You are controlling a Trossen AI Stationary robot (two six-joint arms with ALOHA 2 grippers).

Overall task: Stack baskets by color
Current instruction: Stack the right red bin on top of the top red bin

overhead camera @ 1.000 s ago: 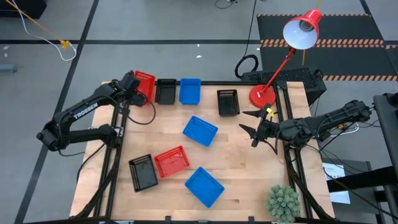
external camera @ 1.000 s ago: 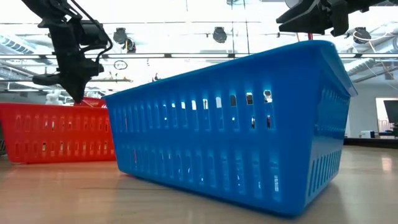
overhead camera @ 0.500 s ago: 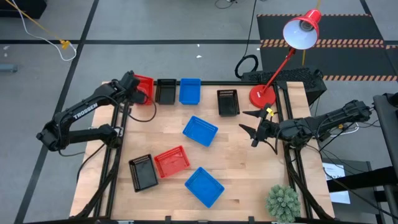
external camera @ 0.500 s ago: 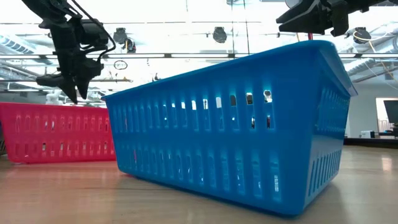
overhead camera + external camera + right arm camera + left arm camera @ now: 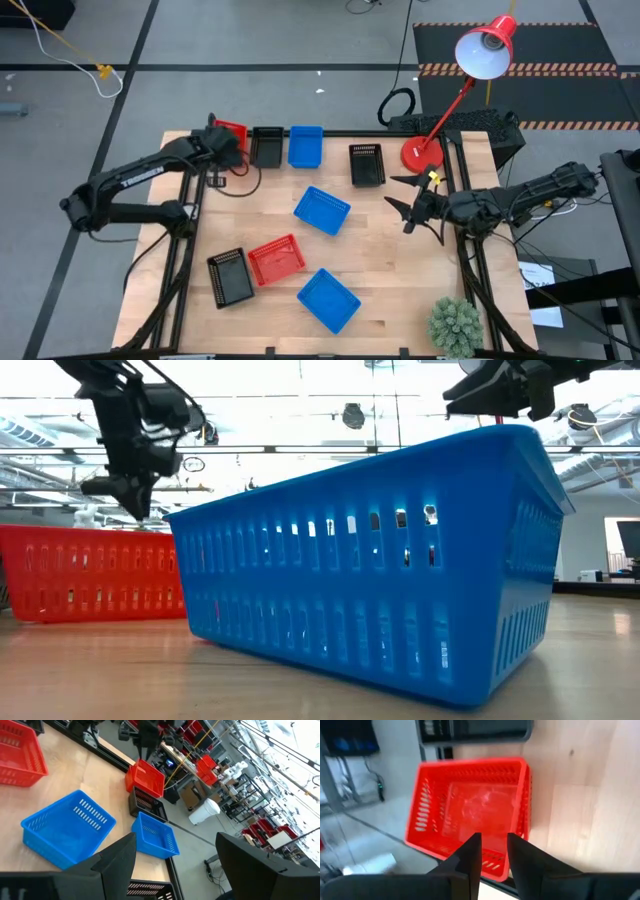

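Two tools part-open: left tool (image 5: pixel 222 152) above corner red basket (image 5: pixel 233 133), right tool (image 5: pixel 402 199) near lamp base (image 5: pixel 421 154).

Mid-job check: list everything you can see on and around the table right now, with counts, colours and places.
red baskets: 2 showing, red, back-left corner and front-left
black baskets: 3, black, two along the back, one front-left
blue baskets: 3, blue, back row, centre, front
lamp: 1, red, base at the back-right corner
plant: 1, green, front-right corner
table: 1, light wood
left gripper: 1, dark, slightly open above the corner red basket
right gripper: 1, dark, open, at the table's right side
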